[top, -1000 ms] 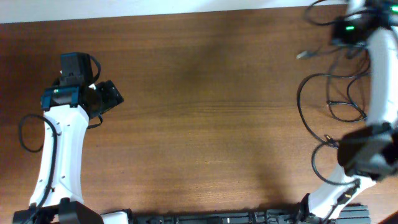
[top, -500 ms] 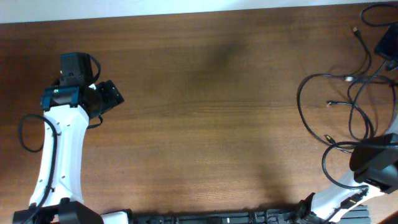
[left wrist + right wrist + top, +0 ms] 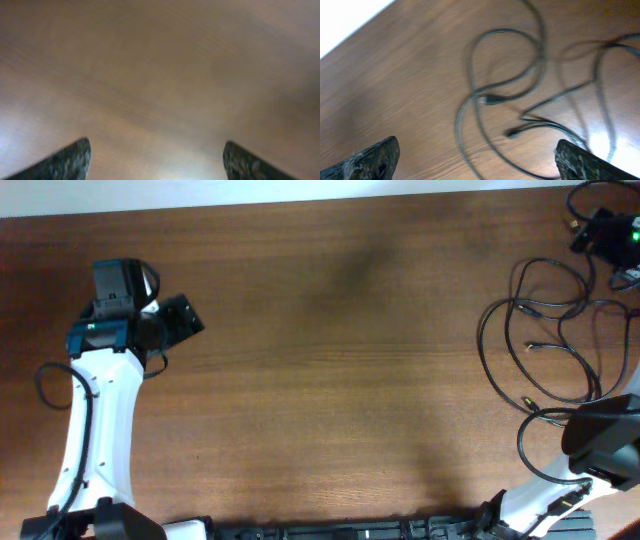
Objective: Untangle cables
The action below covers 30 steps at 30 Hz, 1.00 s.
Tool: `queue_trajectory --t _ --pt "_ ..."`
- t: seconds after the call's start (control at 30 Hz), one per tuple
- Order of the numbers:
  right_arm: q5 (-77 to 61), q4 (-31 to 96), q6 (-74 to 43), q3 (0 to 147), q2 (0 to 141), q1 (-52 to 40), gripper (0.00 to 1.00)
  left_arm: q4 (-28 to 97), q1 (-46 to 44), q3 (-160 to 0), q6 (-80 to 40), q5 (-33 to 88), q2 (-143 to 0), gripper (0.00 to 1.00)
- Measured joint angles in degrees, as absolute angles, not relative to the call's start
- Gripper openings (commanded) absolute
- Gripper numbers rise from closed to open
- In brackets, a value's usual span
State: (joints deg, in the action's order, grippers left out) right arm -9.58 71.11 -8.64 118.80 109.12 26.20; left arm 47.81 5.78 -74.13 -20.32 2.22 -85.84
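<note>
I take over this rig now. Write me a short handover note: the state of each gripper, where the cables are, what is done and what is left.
Left gripper: open and empty, above a bare part of the brown wooden table on its left side, far from the cables.
Right gripper: open, holding nothing, above the cables near the far right corner.
Thin black cables: all on the right side of the table, lying in crossing loops, with small plug ends free.
Done: no cable lies apart from the others.
Left: grasp one cable, draw it out of the loops, lay it apart, then repeat.
</note>
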Motion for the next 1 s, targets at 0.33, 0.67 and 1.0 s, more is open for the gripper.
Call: queue_trajectory --t 0.33,0.67,1.0 --pt "-7.88 76.77 0.64 118.8 109.54 7.25 0.99 43.66 -7.84 -74.11 -8.49 1.26 -86.15 0.87" --pt "-2.37 92.01 -4.05 118.69 109.71 -0.84 0.99 61.32 -8.78 -74.04 -7.53 -6.22 -87.13 0.82" --pt "-0.23 89.67 -4.49 103.28 99.07 -0.84 0.99 62.28 -8.78 -69.54 -8.64 -6.55 -81.71 0.99"
